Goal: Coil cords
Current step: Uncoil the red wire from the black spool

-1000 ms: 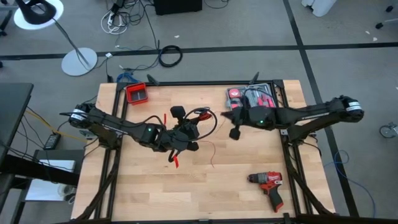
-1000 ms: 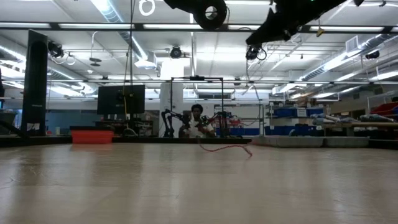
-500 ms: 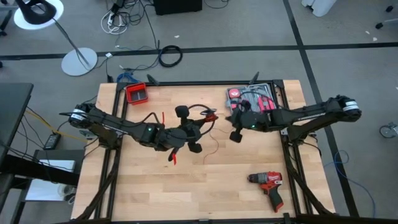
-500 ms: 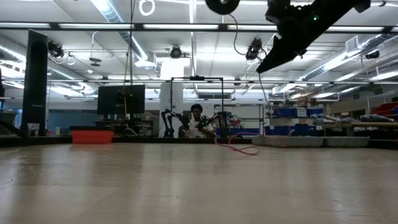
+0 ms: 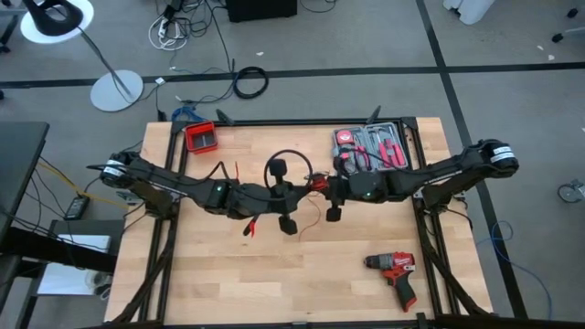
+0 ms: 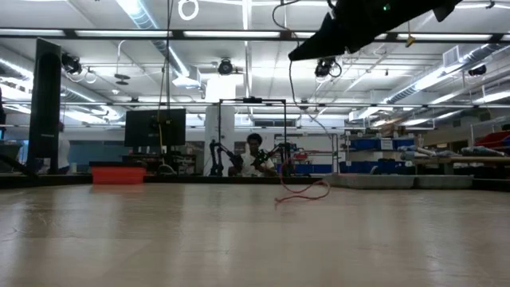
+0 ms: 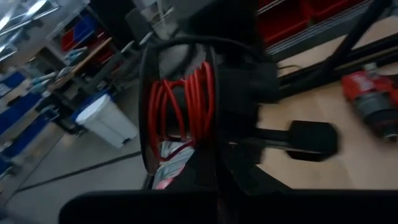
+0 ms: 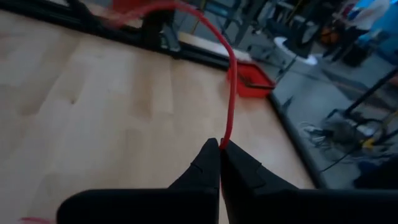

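The cords are thin red wires, partly wound into a small coil (image 7: 180,112) that is held up in front of my left gripper (image 5: 279,195) over the table's middle. In the high view a black loop (image 5: 286,157) rings that gripper. A red clip (image 5: 247,228) hangs on its near left side. My right gripper (image 8: 221,144) is shut on a red wire and is close to the right of the left gripper (image 5: 320,183). A loose red tail (image 6: 303,191) lies on the table. My left gripper holds the coil by its lower part (image 7: 208,163), which sits at the tip of the fingers. The coil stands on edge and is lifted clear of the table. The fingers themselves are dark and blurred, so the kind of hold does not show. My right gripper pinches a single red wire (image 8: 224,134) between its two fingertips. The wire runs from the tips in a curve toward the left gripper, clear of the table.
A red drill (image 5: 395,272) lies near the table's front right. An open tool case (image 5: 370,144) stands at the back right and a small red bin (image 5: 201,137) at the back left. Bare wood lies toward the near edge.
My right gripper has moved toward the table's left and a little toward the near edge, up to my left gripper, with the red wire. My left gripper has shifted a little to the right. The loose red tail has slid across the table.
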